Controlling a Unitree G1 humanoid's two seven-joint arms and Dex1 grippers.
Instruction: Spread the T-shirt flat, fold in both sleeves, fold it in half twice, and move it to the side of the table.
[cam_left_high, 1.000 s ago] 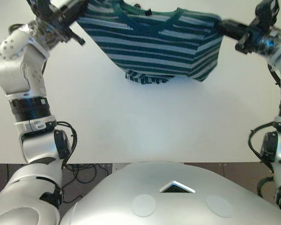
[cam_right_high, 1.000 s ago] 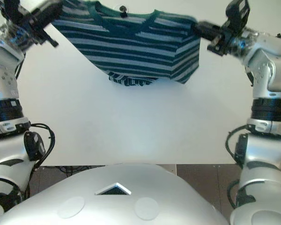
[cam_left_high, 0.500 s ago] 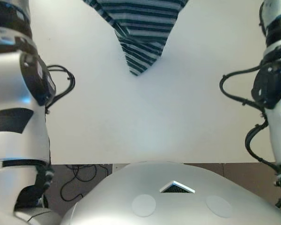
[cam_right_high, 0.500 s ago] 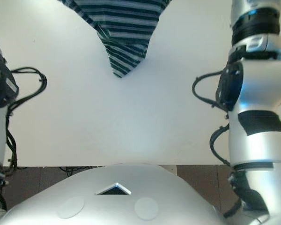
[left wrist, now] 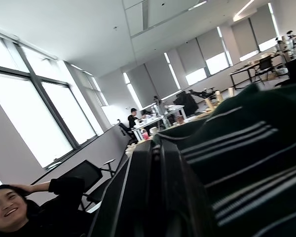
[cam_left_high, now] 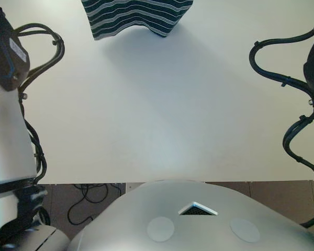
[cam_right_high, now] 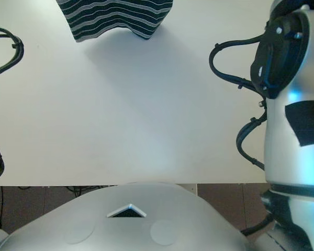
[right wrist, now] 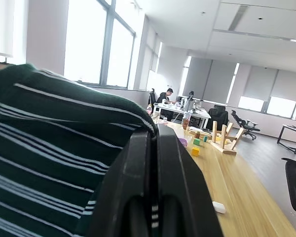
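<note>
Holding up a dark-green, white-striped knit T-shirt w/ both arms raised. Hanging in mid-air over the far part of the plain white flat surface, lower hem wavy, dipping lower on robot's left and again toward its right, soft shadow just below, so prob. clear of the surface, tho can't swear to it. Left jaws pinched together on the fabric, stripes spilling off beside the black fingers. Right jaws same story, clamped shut w/ cloth draped over them. Looks like the spread-flat step, early in the task, no fold made yet. To do it well: bring both arms down together at equal height, w/ the pull between them wide enough to take out the sag but not so hard as to stretch the knit. Let the hem land first, then draw back toward the robot so the body lays down behind it w/o creases. Let go only once the shoulders lie on the surface. Watch that wavy hem, likely to tuck under itself if dropped straight down. Now the blind spots. Collar, shoulders and both sleeves cut off by the top edge of the head views, so can't tell if twisted or inside out. Can't tell exactly where on the shirt each grip sits. Wrist views looking out past the cloth into an office room, no sight of the surface from there.
</note>
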